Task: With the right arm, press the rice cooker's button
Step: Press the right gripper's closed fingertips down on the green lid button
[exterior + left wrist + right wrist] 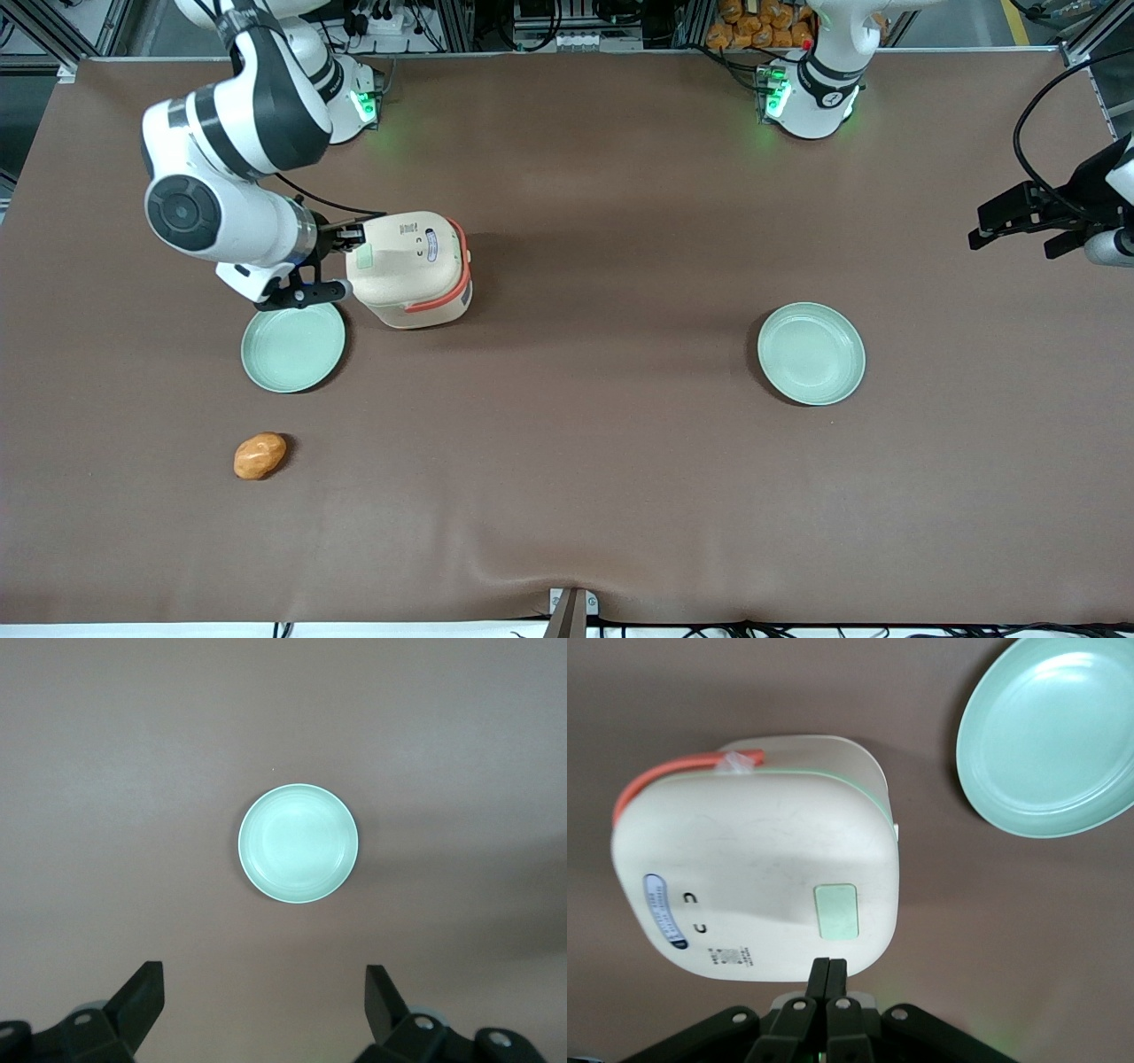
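The rice cooker (412,268) is a small cream rounded cube with its lid shut and an orange-red handle band. A pale green rectangular button (363,258) sits on its lid near the gripper's edge. In the right wrist view the cooker (757,877) and its green button (836,911) show plainly. The right arm (226,168) reaches in from the working arm's end. Its black gripper (353,237) is shut, fingertips pressed together (829,967) at the lid's edge, just short of the button and empty.
A pale green plate (293,346) lies just nearer the camera than the gripper, beside the cooker; it also shows in the right wrist view (1050,735). A second green plate (811,353) lies toward the parked arm's end. An orange-brown bread roll (260,455) lies nearer the front edge.
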`<state>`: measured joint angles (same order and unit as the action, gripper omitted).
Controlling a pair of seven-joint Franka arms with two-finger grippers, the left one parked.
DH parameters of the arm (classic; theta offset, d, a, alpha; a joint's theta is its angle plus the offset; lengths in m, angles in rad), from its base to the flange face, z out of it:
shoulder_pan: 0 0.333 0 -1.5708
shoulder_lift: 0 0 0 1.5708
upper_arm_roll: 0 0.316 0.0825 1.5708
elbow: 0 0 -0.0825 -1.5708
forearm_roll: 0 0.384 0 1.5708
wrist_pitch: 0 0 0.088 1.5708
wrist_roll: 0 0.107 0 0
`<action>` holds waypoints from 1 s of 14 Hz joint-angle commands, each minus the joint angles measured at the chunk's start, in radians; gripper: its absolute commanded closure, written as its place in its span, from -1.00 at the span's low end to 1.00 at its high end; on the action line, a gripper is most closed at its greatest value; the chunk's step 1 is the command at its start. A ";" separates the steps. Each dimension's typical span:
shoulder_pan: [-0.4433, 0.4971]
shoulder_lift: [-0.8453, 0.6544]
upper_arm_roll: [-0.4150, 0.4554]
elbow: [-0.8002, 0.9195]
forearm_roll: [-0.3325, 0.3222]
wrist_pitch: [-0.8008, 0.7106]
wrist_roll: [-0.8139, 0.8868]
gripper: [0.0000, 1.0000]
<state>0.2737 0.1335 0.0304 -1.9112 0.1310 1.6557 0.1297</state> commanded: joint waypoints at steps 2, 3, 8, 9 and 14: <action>0.013 0.023 -0.003 -0.031 0.012 0.018 0.008 1.00; 0.016 0.035 -0.003 -0.029 0.012 0.019 0.007 1.00; 0.021 0.063 -0.003 -0.029 0.012 0.036 0.007 1.00; 0.022 0.069 -0.003 -0.029 0.012 0.035 0.005 1.00; 0.033 0.081 -0.003 -0.032 0.012 0.032 0.004 1.00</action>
<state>0.2909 0.2151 0.0312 -1.9325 0.1311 1.6825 0.1297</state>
